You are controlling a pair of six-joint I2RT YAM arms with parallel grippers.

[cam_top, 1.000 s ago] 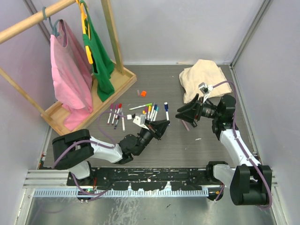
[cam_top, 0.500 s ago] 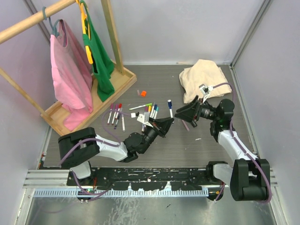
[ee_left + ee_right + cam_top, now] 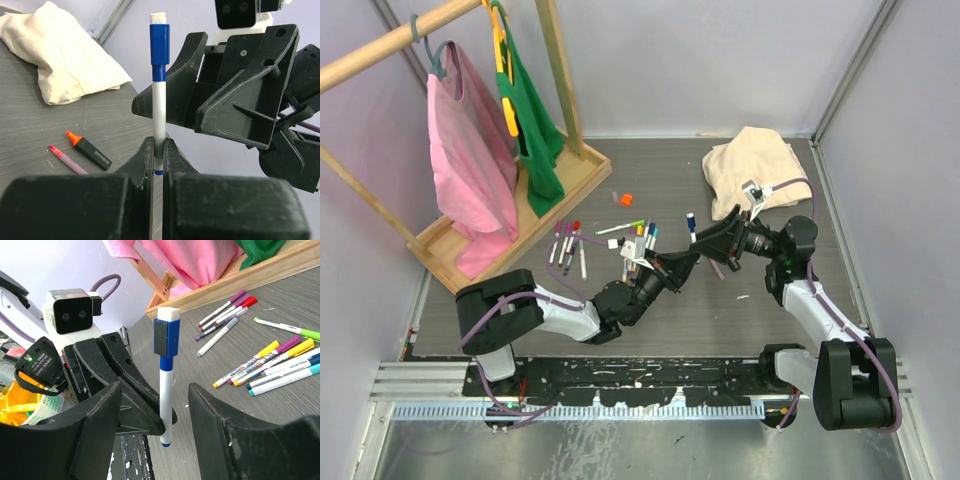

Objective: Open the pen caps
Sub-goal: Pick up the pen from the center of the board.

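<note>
Blue plastic, squared and glossy, the pen cap carries a white felt tuft on its end and sits fully seated on a thin white marker barrel, upright at upper centre of the left wrist view. The left gripper is clenched on the lower barrel, its matte black fingers pinching just above the blue butt end. The right gripper is released, its broad black jaws flanking the marker without touching it, so this cap is not yet pulled.

Little seems done. One small orange cap lies loose in the upper middle of the overhead view. A stubby black highlighter shows a bare orange tip at lower left of the left wrist view. The slim coloured markers fanned on the grey wood-grain tabletop at the right of the right wrist view appear capped. A crumpled cream cloth lies soft at upper right of the overhead view.
</note>
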